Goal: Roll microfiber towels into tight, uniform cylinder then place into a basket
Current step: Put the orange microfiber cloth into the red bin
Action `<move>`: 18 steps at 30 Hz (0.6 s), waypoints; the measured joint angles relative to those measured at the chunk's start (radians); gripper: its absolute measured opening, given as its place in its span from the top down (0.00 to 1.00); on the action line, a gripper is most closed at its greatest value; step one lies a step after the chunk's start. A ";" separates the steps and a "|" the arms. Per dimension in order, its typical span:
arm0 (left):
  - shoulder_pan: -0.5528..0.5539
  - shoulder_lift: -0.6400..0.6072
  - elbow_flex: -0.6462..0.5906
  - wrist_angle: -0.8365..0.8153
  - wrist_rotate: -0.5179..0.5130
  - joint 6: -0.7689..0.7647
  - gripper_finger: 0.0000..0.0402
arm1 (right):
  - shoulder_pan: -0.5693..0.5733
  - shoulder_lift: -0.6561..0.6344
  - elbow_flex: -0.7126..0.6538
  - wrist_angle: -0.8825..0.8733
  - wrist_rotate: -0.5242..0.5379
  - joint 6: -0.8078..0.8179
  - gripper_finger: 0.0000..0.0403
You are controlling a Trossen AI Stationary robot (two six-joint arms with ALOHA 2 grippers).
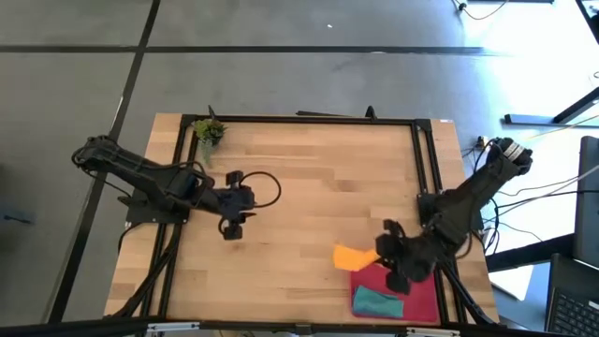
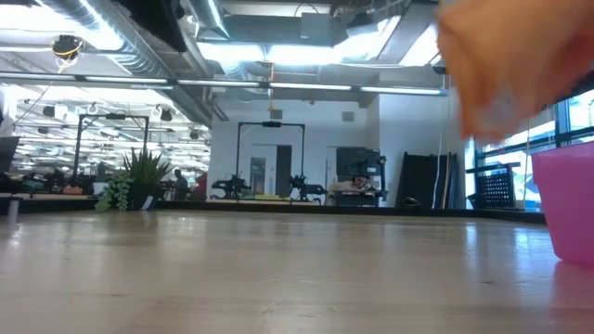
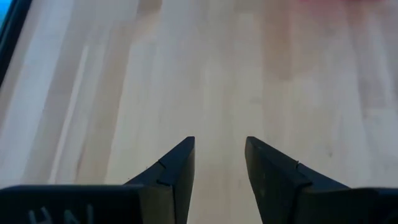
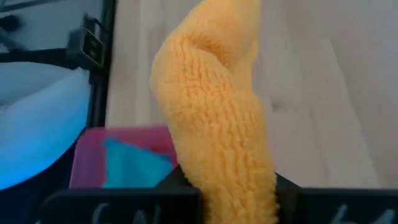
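My right gripper (image 1: 381, 249) is near the table's front right and is shut on the orange towel (image 1: 353, 256), a bunched roll that sticks out past the fingers toward the table's left. The towel hangs above the far left corner of the red-pink basket (image 1: 419, 292). In the low view the towel is an orange blur (image 2: 506, 65) high above the basket's wall (image 2: 568, 199). The teal towel (image 1: 376, 301) lies rolled inside the basket, resting on its floor (image 4: 134, 165). My left gripper (image 3: 219, 155) hovers open over bare wood at the table's left (image 1: 245, 199). My right gripper pinches one end of the orange towel (image 4: 236, 186) between its two fingers, which the thick cloth mostly covers. The fingers slant downward from the table's right. The rest of the roll (image 4: 211, 93) runs on ahead of the fingers, lifted clear of table and basket.
A small green plant (image 1: 208, 132) stands at the table's far left corner. Black frame rails (image 1: 426, 159) run along the table's sides. Bare wood lies between the two arms (image 1: 318, 187).
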 joint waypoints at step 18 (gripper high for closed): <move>-0.048 0.000 0.000 0.105 0.002 0.051 0.67 | 0.334 0.179 0.000 -0.077 0.081 0.537 0.94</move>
